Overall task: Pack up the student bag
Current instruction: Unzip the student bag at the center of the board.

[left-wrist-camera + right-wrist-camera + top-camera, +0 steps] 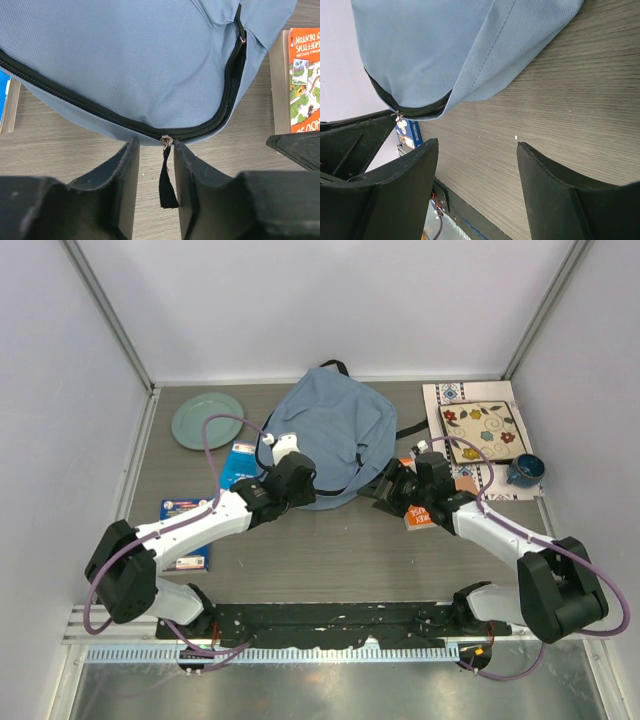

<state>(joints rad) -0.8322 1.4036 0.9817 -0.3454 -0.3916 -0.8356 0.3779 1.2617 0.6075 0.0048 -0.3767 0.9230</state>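
We see the student bag (330, 430) lying flat by the middle of the far edge of the worktop (340, 560); its long axis runs far-to-near, carry loop toward the far edge, rounded zippered end toward the near edge; the left gripper (155, 145) meets that near end, jaws narrowly parted either side of the black zipper pull (168, 185), not clamped; the right gripper (476, 145) hovers beside the bag's right near flank, jaws spread wide and empty.

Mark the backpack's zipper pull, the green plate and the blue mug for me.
zipper pull (168, 186): left wrist view, middle of its black webbing tab.
green plate (207, 420): top external view, its bare centre.
blue mug (524, 471): top external view, middle of the mug.
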